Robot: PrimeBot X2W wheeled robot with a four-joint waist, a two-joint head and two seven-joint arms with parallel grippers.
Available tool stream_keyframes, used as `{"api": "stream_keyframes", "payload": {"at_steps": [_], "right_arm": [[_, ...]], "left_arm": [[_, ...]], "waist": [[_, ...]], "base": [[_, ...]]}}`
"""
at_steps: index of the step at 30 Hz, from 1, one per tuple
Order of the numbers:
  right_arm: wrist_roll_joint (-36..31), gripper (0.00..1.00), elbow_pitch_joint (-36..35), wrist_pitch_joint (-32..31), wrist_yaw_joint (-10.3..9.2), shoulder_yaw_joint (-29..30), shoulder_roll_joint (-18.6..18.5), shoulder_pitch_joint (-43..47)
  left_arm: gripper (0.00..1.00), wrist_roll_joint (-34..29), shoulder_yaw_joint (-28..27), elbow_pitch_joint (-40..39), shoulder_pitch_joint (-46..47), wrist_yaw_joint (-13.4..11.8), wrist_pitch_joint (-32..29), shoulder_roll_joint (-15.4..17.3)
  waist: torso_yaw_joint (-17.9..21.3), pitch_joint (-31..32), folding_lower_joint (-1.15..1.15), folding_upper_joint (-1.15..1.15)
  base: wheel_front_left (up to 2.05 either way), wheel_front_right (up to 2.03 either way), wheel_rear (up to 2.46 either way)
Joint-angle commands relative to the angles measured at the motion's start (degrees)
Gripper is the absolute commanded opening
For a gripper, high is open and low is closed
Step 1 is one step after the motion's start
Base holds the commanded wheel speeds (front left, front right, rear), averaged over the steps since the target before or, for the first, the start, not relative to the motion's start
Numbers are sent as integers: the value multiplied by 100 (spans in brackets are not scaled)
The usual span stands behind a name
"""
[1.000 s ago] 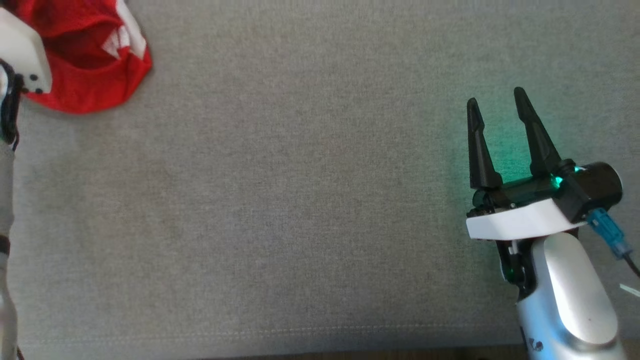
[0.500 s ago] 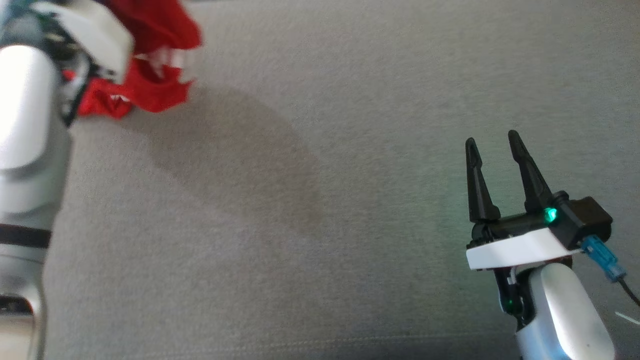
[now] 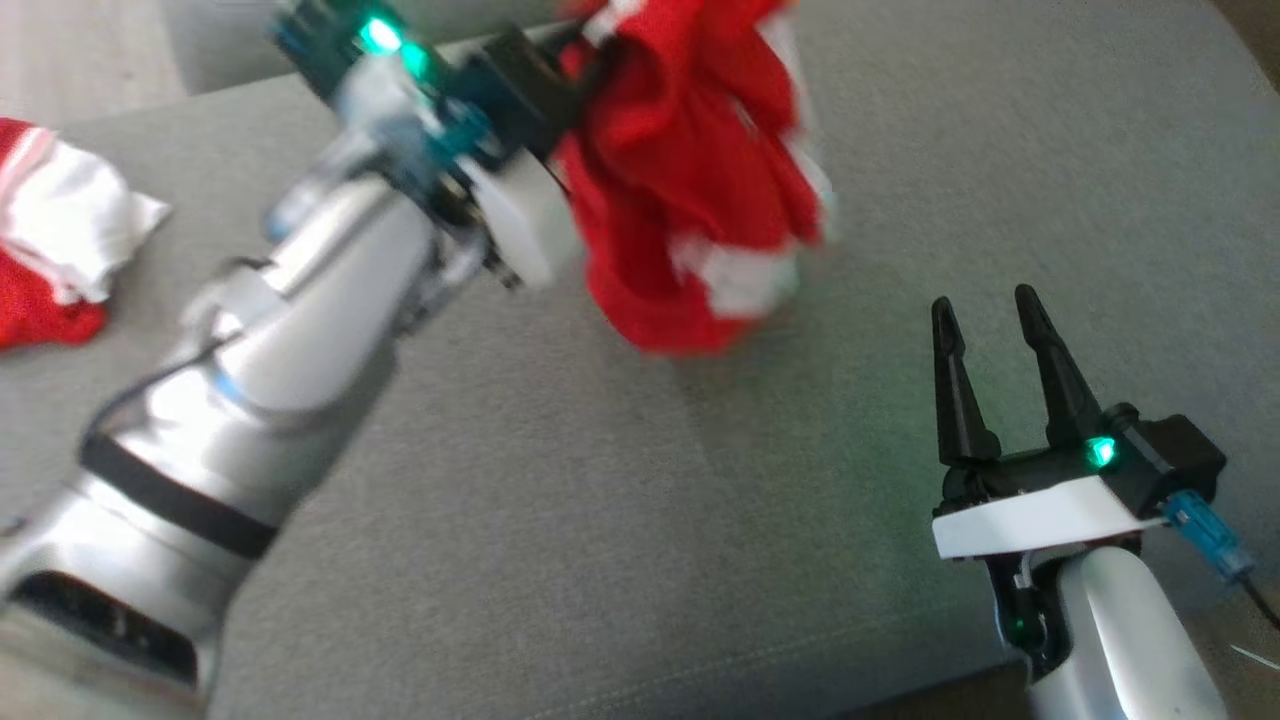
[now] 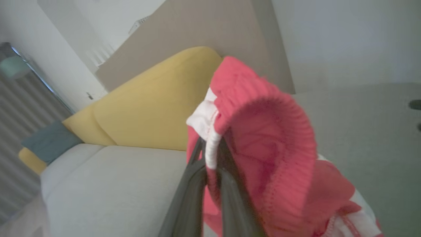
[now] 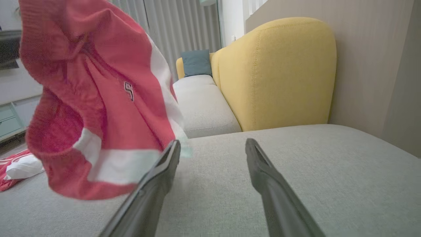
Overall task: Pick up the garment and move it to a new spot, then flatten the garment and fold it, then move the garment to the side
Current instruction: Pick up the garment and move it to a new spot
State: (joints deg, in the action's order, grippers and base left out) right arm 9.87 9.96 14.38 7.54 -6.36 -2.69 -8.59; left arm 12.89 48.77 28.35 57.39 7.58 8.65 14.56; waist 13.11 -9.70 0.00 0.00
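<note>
The garment is red mesh shorts with white stripes, hanging bunched in the air above the grey cushion. My left gripper is shut on its ribbed waistband; in the left wrist view the two fingers pinch the waistband edge of the garment. My right gripper stands open and empty at the lower right, fingers pointing up. In the right wrist view the garment hangs to the left, just beyond my right gripper, apart from it.
Another red and white cloth lies crumpled at the cushion's far left, also visible as a cloth low on the left. A yellow sofa back and a pale seat stand behind the cushion.
My left arm has swung the garment from the far left up and toward the middle, off the cushion. The head camera has shifted. The right gripper stays open.
</note>
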Motion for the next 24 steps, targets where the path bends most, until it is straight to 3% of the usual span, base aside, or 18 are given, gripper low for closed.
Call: {"api": "stream_keyframes", "payload": {"at_steps": [1, 6, 11, 12, 13, 14, 15, 24], "right_arm": [[60, 100, -207, 62, -5, -143, -19, -122], [166, 100, -229, 62, -5, -207, -19, -152], [191, 100, -221, 62, -5, -192, -19, -131], [190, 100, -213, 62, -5, -191, -19, -121], [187, 100, -206, 62, -5, -189, -19, -113], [183, 100, -201, 62, -5, -187, -19, -103], [177, 100, -198, 62, -5, -186, -19, -95], [72, 100, -104, 62, -5, -84, -19, 16]], "left_arm": [[0, 86, -79, -23, 75, -10, 56, 106], [0, 314, 404, 441, -493, -10, 219, -87], [0, 487, 500, 820, -1048, -96, 408, -283], [18, 516, 502, 865, -1137, -129, 441, -332], [42, 537, 505, 902, -1211, -159, 471, -379], [89, 550, 502, 924, -1275, -200, 504, -424], [100, 569, 492, 939, -1333, -233, 531, -467], [100, 978, -187, 509, -1892, -722, 631, -660]], "waist": [[195, -201, 0, 0], [368, -371, 0, 0], [369, -391, 0, 0], [347, -383, 0, 0], [317, -371, 0, 0], [285, -355, 0, 0], [252, -340, 0, 0], [-161, 27, 0, 0]], "base": [[0, 0, 0], [0, 0, 0], [0, 0, 0], [0, 0, 0], [0, 0, 0], [0, 0, 0], [0, 0, 0], [0, 0, 0]]}}
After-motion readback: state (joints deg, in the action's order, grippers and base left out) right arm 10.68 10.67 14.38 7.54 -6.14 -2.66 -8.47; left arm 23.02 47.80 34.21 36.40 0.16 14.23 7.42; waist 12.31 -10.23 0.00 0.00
